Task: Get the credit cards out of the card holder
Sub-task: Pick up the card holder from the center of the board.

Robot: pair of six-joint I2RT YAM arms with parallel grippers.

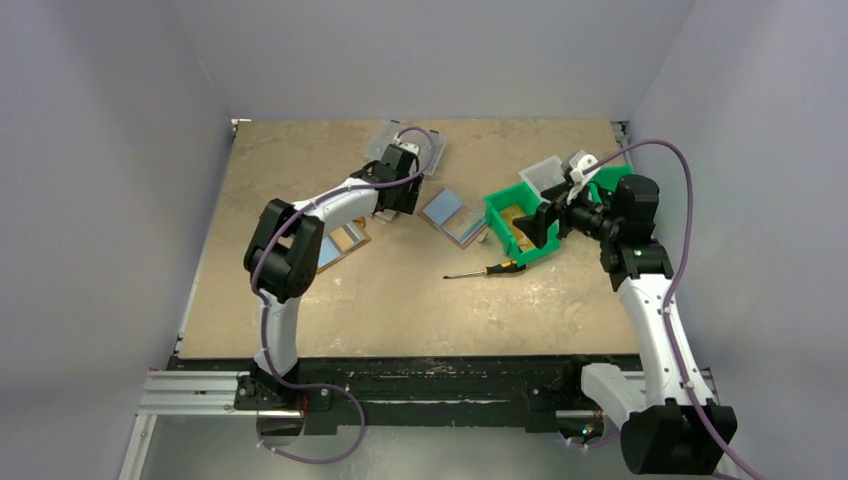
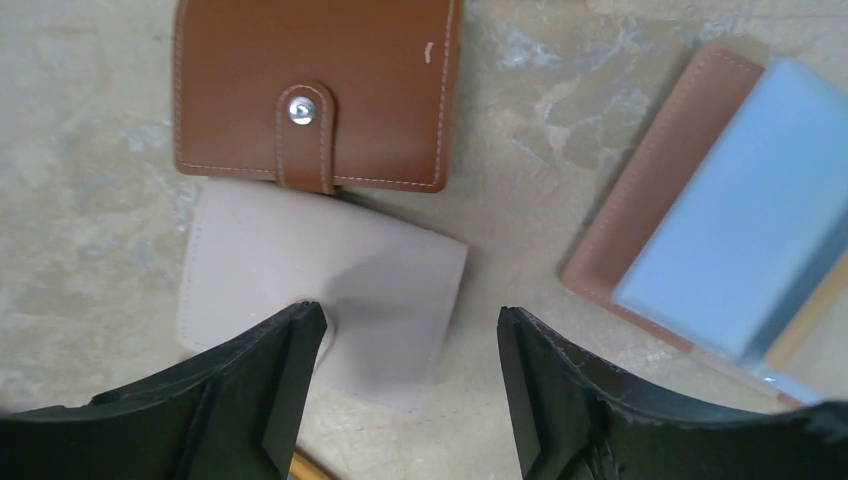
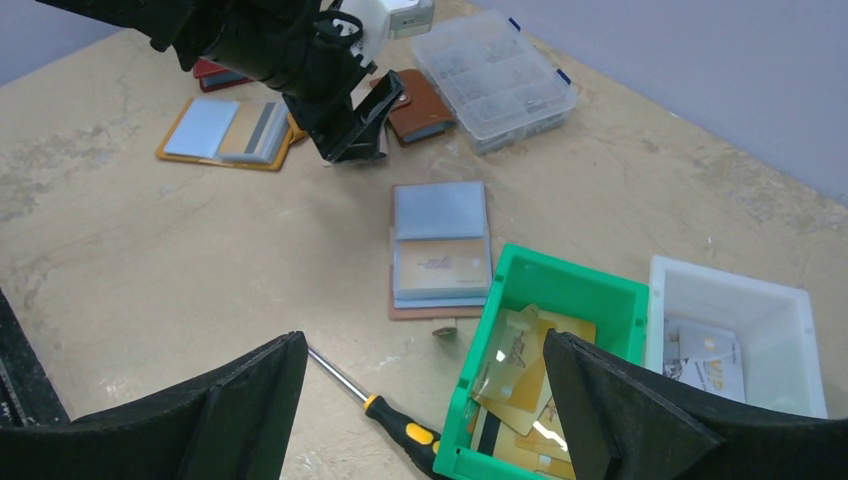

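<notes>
Just beside the brown wallet, the card holder is lying closed, and the left gripper is hovering over it, jaws apart, gripping nothing. Well away from that wallet, the right gripper is hanging empty, jaws spread.

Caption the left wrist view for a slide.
Left gripper open over the beige card holder, beside a closed brown wallet and an open wallet.

Top external: high, behind the arm bases, looking down over the whole bench. Left wrist: very close, facing straight down past the left tool onto a brown wallet. Right wrist: farther off, oblique across the bench past the right tool. It shares that wallet with left wrist and the green bin with top.
</notes>
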